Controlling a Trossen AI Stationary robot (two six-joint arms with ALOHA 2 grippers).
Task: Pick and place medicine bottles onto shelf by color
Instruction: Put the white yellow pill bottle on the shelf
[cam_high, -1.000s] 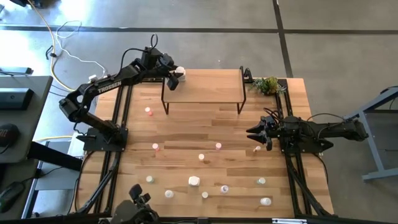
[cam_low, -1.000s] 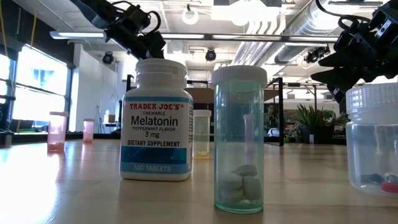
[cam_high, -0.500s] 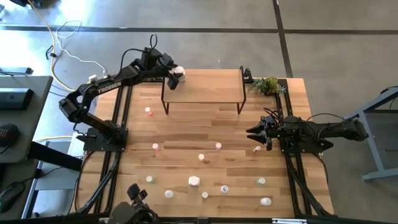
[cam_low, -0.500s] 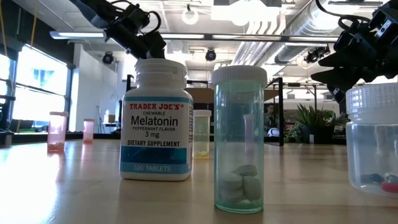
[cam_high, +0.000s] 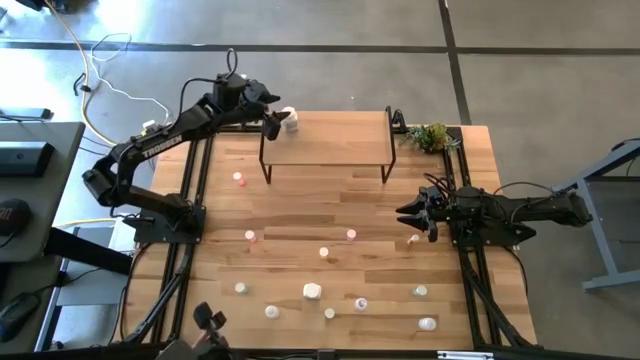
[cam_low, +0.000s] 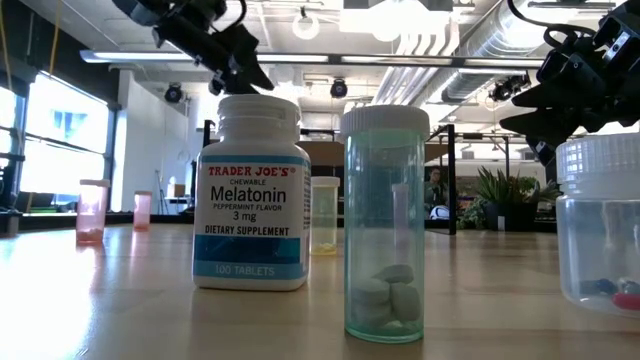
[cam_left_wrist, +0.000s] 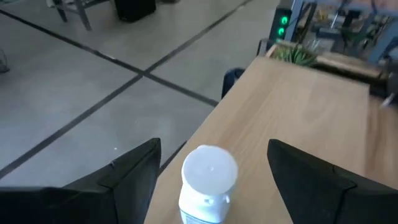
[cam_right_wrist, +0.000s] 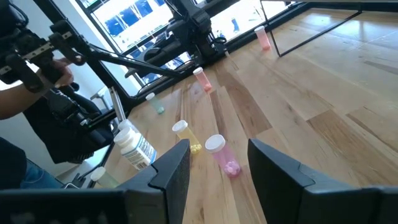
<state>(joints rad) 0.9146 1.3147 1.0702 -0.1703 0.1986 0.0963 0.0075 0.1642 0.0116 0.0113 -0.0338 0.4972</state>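
Note:
A white bottle (cam_left_wrist: 207, 184) stands upright on its base at the far left corner of the shelf (cam_high: 325, 138). My left gripper (cam_left_wrist: 212, 149) hovers open just behind it, a finger on either side, touching nothing. Several small bottles, pink-capped (cam_high: 250, 236) and white (cam_high: 312, 291), stand scattered on the table in front of the shelf. My right gripper (cam_high: 408, 215) waits open over the table's right side, with a pink bottle (cam_right_wrist: 222, 157) standing beyond its fingers.
A small green plant (cam_high: 430, 137) sits at the far right corner beside the shelf. In the low view a Melatonin bottle (cam_low: 251, 190) and a green-tinted vial (cam_low: 385, 220) stand close to the near edge. Black frame rails (cam_high: 195, 190) run along both table sides.
My left gripper has opened and let go of the white bottle, which stays upright on the shelf's far left corner. The gripper has then drawn back toward the table's left edge and risen a little.

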